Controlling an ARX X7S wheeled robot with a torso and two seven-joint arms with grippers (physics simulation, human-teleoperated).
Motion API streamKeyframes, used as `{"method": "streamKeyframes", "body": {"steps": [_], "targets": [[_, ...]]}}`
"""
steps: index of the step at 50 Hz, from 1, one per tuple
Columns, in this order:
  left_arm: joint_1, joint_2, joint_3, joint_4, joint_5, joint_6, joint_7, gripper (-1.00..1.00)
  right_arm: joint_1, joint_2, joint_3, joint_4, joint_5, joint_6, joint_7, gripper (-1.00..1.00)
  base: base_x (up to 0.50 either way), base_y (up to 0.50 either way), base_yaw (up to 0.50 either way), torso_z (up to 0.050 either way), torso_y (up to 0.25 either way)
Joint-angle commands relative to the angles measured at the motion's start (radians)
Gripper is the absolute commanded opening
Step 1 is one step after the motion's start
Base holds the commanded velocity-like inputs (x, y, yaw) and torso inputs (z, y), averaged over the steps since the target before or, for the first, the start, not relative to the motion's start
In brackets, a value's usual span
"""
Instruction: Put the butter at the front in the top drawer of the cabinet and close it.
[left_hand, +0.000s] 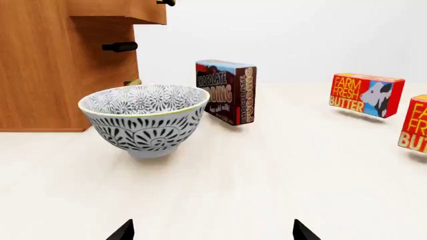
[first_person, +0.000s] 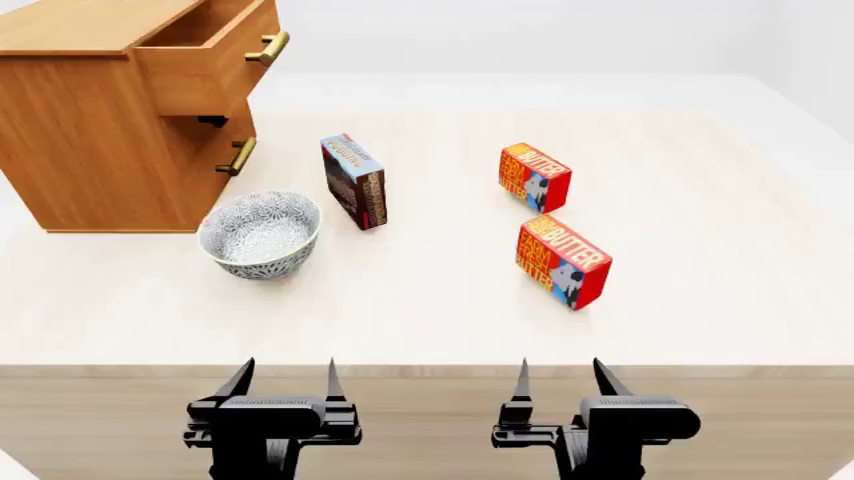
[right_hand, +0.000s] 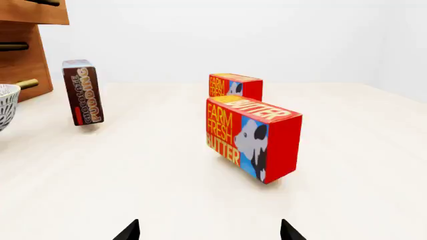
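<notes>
A bare simulated test space rather than a real room: plain pale walls and nothing behind them. A pale bench (first_person: 694, 300) fills the scene. A wooden cabinet (first_person: 94, 150) with brass handles stands at its far left corner, and kitchen goods, a patterned bowl (first_person: 260, 235) and food cartons, sit toward the middle, giving it a pantry flavour.

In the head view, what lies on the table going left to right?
cabinet → patterned bowl → chocolate pudding box → rear butter carton → front butter carton.
</notes>
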Motion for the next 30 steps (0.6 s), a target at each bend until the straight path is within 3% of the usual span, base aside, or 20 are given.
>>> {"method": "streamKeyframes", "body": {"steps": [1, 9, 15, 22, 30], "targets": [[0.000, -0.016, 0.018, 0.001, -0.015, 0.002, -0.019, 1.00, -0.001, 0.016, -0.020, 0.000, 0.014, 0.000, 0.021, 1.00, 0.00, 0.00, 0.00, 0.000, 0.000], [0.010, -0.042, 0.046, 0.016, -0.053, 0.017, -0.032, 1.00, -0.005, 0.041, -0.049, -0.005, 0.035, 0.001, 0.054, 1.00, 0.00, 0.00, 0.00, 0.000, 0.000], [0.012, -0.059, 0.065, 0.053, -0.065, -0.009, -0.037, 1.00, -0.005, 0.048, -0.049, -0.034, 0.058, 0.022, 0.081, 1.00, 0.00, 0.00, 0.00, 0.050, 0.000], [0.001, -0.079, 0.076, 0.193, -0.068, -0.140, -0.064, 1.00, 0.023, 0.059, -0.047, -0.145, 0.089, 0.127, 0.116, 1.00, 0.00, 0.00, 0.00, 0.050, 0.000], [-0.077, -0.135, 0.083, 0.438, -0.069, -0.400, -0.066, 1.00, 0.124, 0.091, -0.046, -0.322, 0.110, 0.313, 0.140, 1.00, 0.00, 0.00, 0.00, 0.050, 0.000]]}}
